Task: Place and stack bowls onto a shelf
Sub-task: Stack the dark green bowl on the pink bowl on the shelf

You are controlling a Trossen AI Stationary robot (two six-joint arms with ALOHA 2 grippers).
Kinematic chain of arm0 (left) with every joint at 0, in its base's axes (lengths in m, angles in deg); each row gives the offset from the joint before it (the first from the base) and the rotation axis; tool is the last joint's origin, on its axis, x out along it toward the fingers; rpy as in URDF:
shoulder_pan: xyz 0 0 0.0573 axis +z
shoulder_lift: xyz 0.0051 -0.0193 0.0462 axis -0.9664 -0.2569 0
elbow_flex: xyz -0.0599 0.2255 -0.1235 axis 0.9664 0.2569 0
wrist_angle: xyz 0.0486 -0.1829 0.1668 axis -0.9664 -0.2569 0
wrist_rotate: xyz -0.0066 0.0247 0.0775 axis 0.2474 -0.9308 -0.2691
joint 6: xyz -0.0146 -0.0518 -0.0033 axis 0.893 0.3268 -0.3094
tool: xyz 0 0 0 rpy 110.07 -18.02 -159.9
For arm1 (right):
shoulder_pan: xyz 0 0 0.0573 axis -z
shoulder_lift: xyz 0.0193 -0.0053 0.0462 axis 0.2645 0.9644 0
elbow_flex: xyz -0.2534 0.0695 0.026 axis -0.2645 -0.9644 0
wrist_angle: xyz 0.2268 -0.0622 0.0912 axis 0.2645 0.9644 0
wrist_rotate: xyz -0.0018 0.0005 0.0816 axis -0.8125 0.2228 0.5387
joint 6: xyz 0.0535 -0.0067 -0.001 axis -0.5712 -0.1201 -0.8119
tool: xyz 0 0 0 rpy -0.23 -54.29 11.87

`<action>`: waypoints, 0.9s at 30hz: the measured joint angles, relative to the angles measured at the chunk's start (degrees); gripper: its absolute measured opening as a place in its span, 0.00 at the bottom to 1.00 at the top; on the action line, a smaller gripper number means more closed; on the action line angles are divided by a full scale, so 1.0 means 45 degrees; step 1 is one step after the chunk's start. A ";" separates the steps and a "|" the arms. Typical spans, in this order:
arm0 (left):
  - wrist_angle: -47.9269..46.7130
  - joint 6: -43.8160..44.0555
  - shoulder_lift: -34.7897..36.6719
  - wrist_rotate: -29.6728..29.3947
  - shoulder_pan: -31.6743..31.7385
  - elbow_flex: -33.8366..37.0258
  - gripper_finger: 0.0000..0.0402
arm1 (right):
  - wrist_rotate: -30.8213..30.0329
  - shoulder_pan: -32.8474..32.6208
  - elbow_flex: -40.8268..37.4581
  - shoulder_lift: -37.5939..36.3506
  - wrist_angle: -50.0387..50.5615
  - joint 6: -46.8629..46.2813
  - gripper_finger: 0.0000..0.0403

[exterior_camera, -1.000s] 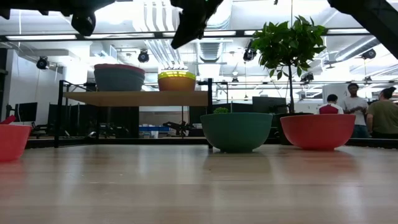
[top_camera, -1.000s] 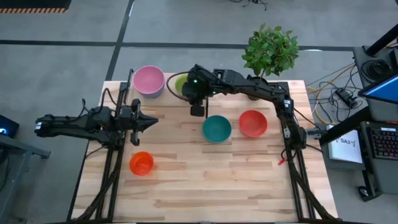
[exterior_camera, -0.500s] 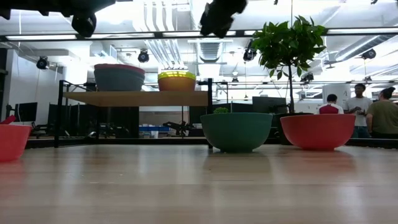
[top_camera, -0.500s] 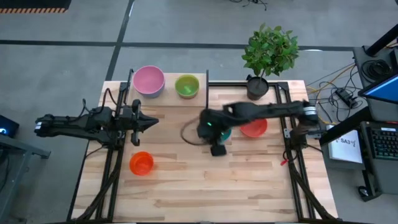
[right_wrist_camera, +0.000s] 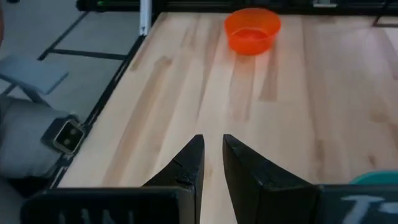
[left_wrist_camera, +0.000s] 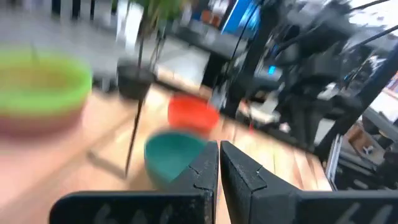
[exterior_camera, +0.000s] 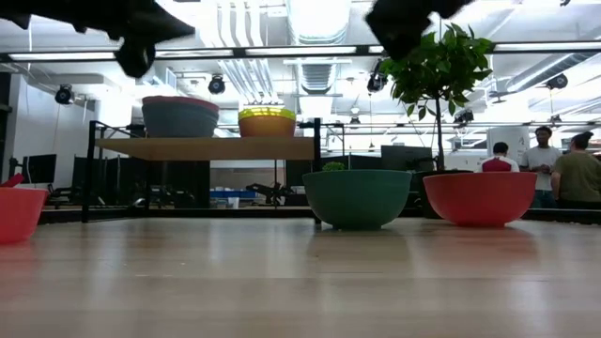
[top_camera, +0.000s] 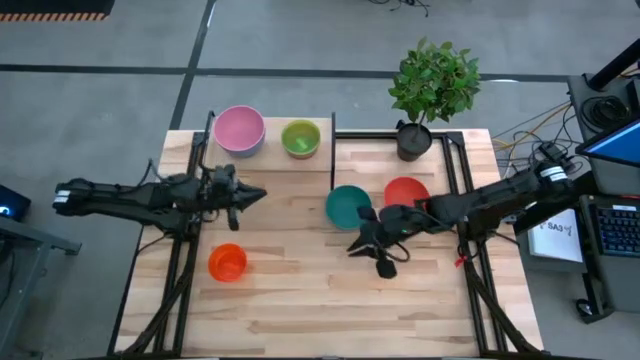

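The shelf (exterior_camera: 207, 148) stands at the table's far left and bears two stacks of bowls, one topped by a pink bowl (top_camera: 239, 130), the other by a green bowl (top_camera: 300, 138). A teal bowl (top_camera: 345, 205) and a red bowl (top_camera: 408, 188) sit on the tabletop right of centre. An orange bowl (top_camera: 228, 262) sits near left. My right gripper (top_camera: 353, 247) hovers just near of the teal bowl, pointing toward the table's left, its fingers (right_wrist_camera: 194, 155) a narrow gap apart with nothing between them. My left gripper (top_camera: 261, 193) hangs shut and empty left of the teal bowl.
A potted plant (top_camera: 433, 80) in a black pot (top_camera: 412, 140) stands at the far edge, right of the shelf. Black frame rails run along both table sides. Bare wood lies along the near half of the table (top_camera: 330, 310). People stand in the room far behind.
My right gripper has drawn back from above the green bowl on the shelf, swinging toward the table's near and right edges, over the teal bowl, and sinking somewhat. My left gripper has edged toward the table's right and rolled a little. No bowl has moved.
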 joint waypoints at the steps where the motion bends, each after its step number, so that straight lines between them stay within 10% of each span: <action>1: -0.0325 0.0569 -0.0302 -0.0001 -0.0016 -0.0102 0.00 | -0.0037 -0.0154 -0.0359 -0.0188 -0.0206 -0.0078 0.12; 14: -0.9385 0.5941 -0.5519 0.0006 -0.1312 -0.5166 0.00 | -0.0499 -0.0668 -0.1302 -0.0760 -0.0802 0.0880 0.12; 27: -1.0058 0.1034 -1.0439 -0.0193 -0.1919 -0.8866 0.00 | -0.0484 -0.1292 -0.1300 -0.0799 -0.0262 0.1166 0.12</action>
